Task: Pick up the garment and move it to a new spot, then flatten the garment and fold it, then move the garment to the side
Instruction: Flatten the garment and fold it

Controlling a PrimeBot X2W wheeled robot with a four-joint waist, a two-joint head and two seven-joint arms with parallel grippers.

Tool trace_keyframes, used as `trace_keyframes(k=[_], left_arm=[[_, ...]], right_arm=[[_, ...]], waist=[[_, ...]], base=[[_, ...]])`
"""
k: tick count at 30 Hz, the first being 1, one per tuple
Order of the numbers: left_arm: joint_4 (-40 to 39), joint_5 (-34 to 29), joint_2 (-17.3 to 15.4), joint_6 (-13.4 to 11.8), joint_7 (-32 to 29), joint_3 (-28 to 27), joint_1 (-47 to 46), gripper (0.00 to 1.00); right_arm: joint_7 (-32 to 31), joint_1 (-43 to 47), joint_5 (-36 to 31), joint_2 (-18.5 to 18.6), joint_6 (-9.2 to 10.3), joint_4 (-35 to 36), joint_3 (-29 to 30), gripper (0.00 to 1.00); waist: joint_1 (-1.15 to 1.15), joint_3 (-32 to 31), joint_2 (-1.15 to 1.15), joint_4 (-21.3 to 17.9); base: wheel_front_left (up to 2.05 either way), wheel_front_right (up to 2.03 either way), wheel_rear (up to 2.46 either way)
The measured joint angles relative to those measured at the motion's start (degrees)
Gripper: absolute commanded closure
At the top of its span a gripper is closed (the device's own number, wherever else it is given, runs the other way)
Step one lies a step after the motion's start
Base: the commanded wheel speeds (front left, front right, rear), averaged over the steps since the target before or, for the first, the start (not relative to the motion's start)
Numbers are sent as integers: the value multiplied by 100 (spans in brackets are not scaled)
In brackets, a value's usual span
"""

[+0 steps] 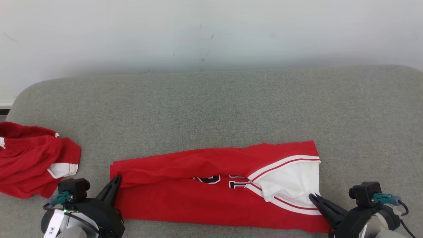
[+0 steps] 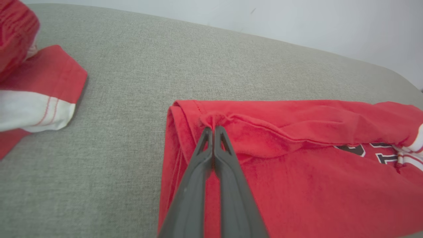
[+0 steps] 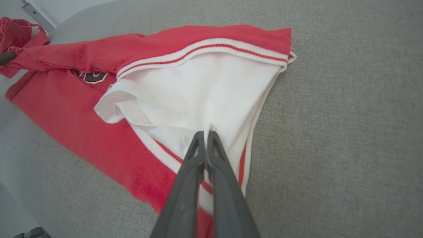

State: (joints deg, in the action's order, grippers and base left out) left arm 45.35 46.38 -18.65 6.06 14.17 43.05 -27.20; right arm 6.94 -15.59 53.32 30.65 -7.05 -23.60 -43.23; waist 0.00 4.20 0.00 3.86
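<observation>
The garment [image 1: 211, 185] is a red jersey with white sleeves and striped trim, lying in a long band along the near edge of the grey cushion, its far half folded toward me. My left gripper [image 1: 117, 180] is shut on the red folded edge at the garment's left end [image 2: 213, 127]. My right gripper [image 1: 312, 196] is shut on a pinch of the white sleeve cloth [image 3: 211, 96] at the right end, its fingers [image 3: 198, 145] pressed together. Dark lettering [image 1: 228, 180] peeks out under the fold.
A second red and white garment [image 1: 29, 158] lies crumpled at the left edge of the grey cushion [image 1: 211, 109], also in the left wrist view [image 2: 36, 89]. A pale wall rises behind the cushion.
</observation>
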Motion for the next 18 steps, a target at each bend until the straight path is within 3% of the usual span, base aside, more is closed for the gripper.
trace_keyframes(k=[1, 2, 3, 4, 18], left_arm=[[2, 0, 1, -19, 0, -4, 0, 94], [11, -3, 1, -54, 0, -3, 0, 59], [19, -7, 0, -80, 0, -7, 0, 33], [21, -7, 0, -109, 0, -19, 0, 0], [-312, -86, -145, -372, 8, -223, 379, 0]], right_arm=[[-40, -1, 0, 0, 7, -1, 0, 92], [-46, -1, 1, 0, 9, -5, 2, 52], [-49, -1, 2, 0, 26, -5, 3, 0], [-75, -1, 8, 0, 26, -3, 10, 0], [121, 282, 754, 202, 14, 393, 509, 0]], waist=[[0, 0, 0, 3], [0, -2, 0, 5], [0, -4, 0, 7], [0, -9, 0, 10], [0, -301, 0, 28]], base=[[0, 0, 0], [0, 0, 0], [0, 0, 0], [0, 0, 0], [0, 0, 0]])
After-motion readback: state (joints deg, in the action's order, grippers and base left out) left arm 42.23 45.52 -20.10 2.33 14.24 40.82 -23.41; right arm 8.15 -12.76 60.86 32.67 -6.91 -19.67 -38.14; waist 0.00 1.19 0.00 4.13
